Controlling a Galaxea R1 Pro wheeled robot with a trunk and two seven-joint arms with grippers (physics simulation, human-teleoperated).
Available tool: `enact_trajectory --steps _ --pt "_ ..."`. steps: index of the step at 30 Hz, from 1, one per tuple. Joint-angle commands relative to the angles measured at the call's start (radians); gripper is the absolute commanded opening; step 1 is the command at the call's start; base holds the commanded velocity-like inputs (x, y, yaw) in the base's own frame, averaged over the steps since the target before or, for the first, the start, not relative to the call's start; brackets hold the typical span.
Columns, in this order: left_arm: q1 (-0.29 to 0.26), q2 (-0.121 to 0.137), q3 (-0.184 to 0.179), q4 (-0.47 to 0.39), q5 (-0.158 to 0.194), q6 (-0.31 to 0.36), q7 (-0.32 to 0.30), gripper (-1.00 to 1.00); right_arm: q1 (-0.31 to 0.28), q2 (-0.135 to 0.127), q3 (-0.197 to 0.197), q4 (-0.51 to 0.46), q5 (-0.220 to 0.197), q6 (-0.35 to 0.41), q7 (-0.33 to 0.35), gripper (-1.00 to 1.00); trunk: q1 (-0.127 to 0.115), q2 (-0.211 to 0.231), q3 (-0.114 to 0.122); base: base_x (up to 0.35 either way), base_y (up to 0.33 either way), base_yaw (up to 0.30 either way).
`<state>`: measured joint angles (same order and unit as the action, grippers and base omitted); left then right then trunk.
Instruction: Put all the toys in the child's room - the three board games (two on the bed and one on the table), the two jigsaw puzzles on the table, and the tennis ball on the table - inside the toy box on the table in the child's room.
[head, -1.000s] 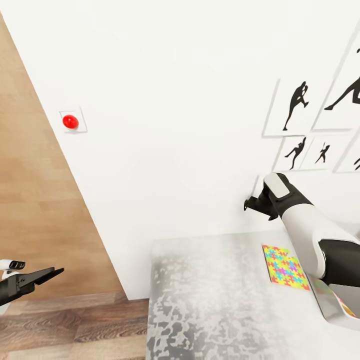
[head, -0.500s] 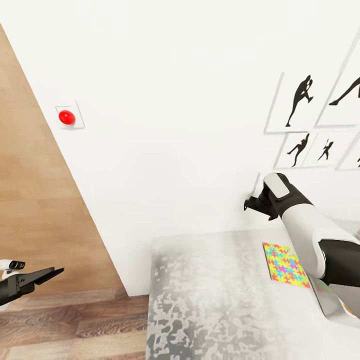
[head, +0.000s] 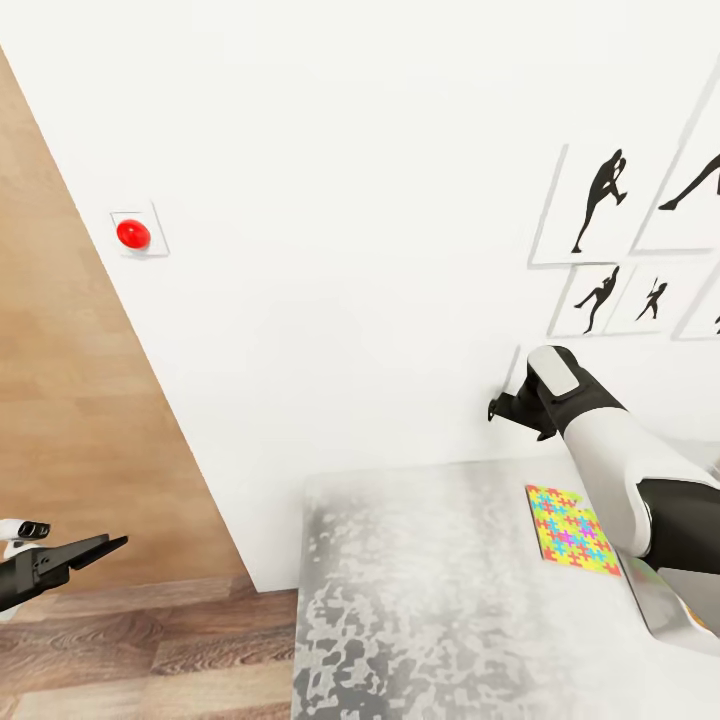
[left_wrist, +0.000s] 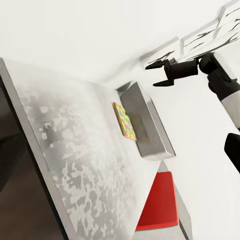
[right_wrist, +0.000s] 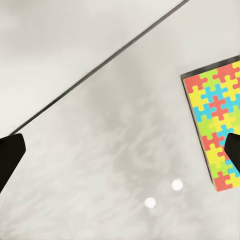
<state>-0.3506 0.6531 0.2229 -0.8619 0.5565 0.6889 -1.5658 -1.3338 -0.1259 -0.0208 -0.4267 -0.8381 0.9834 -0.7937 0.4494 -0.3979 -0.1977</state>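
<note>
Flat jigsaw puzzle lying on the surface, right gripper raised above it

The jigsaw puzzle (head: 570, 530) sits flat at the right of the head view on the speckled surface (head: 420, 590), just beside the grey toy box (left_wrist: 147, 125); it looks thin, light and fairly stiff, with nothing to grab from above, so I'd judge an edge is the place to take it, perhaps after sliding it. The right gripper (head: 503, 407) hangs above it near the white wall (head: 350, 200), fingers spread and empty. The left gripper (head: 85, 550), low at the left over the wood floor (head: 150, 650), is spread wide open.
</note>
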Motion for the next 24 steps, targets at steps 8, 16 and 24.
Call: enact_trajectory --steps 8,16,24 --pt "-0.001 0.000 0.000 0.000 0.000 0.011 -0.003 1.00 -0.001 0.000 -0.002 -0.001 -0.007 0.003 -0.009 1.00 0.001 -0.002 -0.002 0.000 0.000 0.000" --pt "-0.001 0.000 0.000 0.000 0.000 0.011 -0.003 1.00 -0.001 -0.007 -0.003 -0.001 -0.007 0.003 -0.009 1.00 0.001 -0.002 -0.002 0.000 0.000 0.000" --pt "-0.001 0.000 0.000 -0.001 0.001 0.011 -0.005 1.00 -0.001 -0.029 -0.004 -0.001 -0.006 0.003 -0.009 1.00 0.001 -0.002 -0.001 0.000 0.000 0.000"
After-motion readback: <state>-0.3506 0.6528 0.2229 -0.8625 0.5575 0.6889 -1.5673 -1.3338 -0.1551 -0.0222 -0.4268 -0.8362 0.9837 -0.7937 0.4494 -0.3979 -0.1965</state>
